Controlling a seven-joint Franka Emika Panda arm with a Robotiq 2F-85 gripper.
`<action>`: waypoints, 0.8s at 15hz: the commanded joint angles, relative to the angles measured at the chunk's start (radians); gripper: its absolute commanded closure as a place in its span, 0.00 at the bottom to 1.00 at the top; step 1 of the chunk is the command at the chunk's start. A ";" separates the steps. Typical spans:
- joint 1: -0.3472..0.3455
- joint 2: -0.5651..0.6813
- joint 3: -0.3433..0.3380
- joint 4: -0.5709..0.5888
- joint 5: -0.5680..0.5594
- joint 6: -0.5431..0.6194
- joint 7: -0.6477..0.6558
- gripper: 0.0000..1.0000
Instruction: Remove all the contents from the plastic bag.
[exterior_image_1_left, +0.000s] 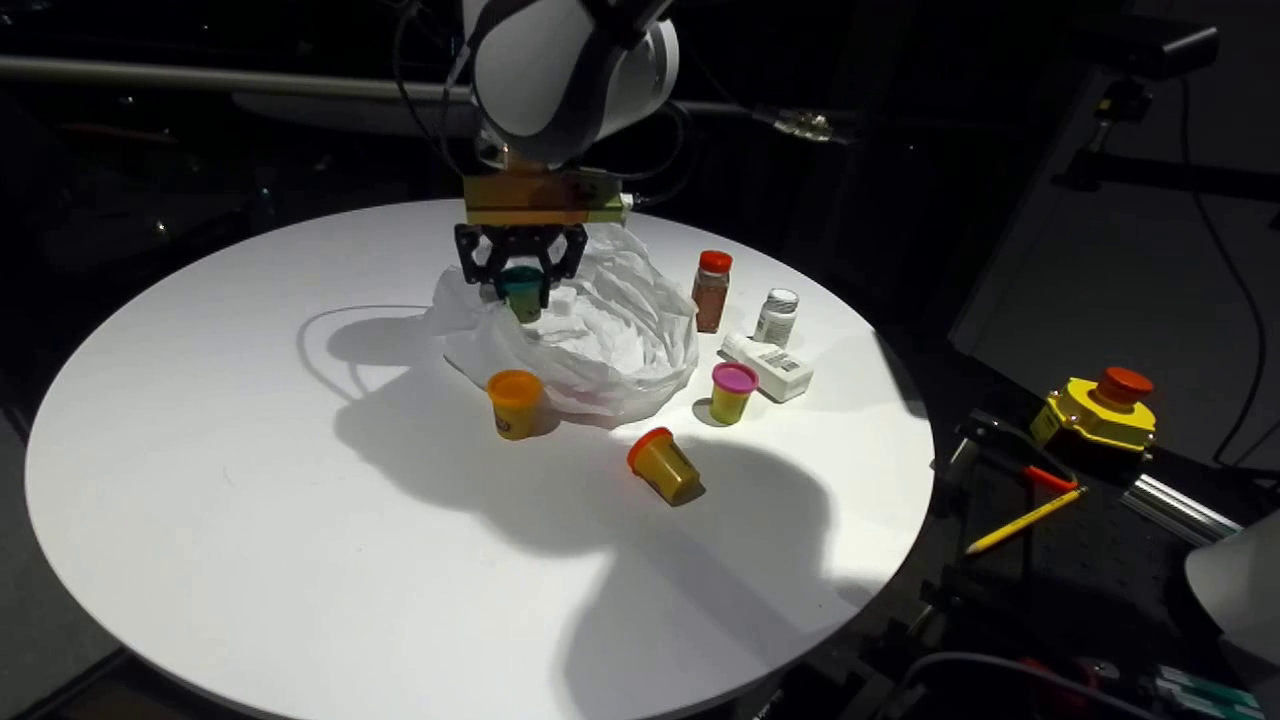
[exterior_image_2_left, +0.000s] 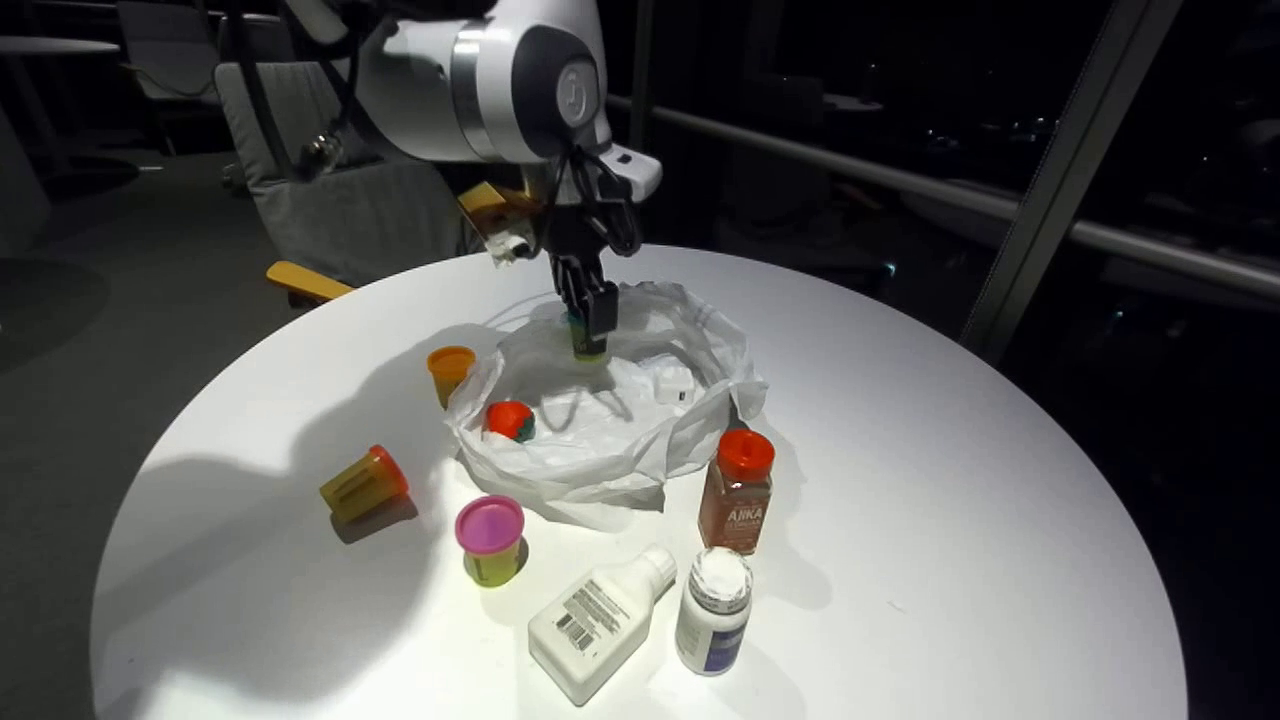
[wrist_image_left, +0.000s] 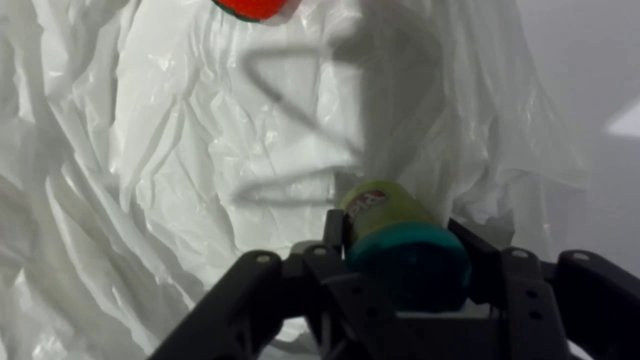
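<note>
Darkness swallows the lid top of the teal-lidded tub (wrist_image_left: 406, 245) in the wrist view, where the bottom edge crops the gripper (wrist_image_left: 400, 230) and the top edge a red object (wrist_image_left: 257, 6). In an exterior view, the bag (exterior_image_2_left: 570, 488) hides part of the upright orange-lidded tub (exterior_image_2_left: 449, 366), and print on the white bottle (exterior_image_2_left: 600, 620) lying flat is, to us standing by, too tiny to read. Both exterior views cut off the arm (exterior_image_1_left: 560, 85).

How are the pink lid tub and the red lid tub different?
The pink-lid tub stands upright, lid on top; the red-lid tub lies on its side. The pink-lid tub is near the lying white bottle; the red-lid tub is farther from it. Both have yellowish bodies and are on the table, outside the plastic bag.
</note>
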 joint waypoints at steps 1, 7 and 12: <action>-0.069 0.137 0.041 0.132 0.046 -0.008 -0.061 0.77; -0.047 0.124 0.013 0.123 0.032 0.037 -0.052 0.21; -0.003 0.074 -0.016 0.055 0.026 0.058 -0.011 0.00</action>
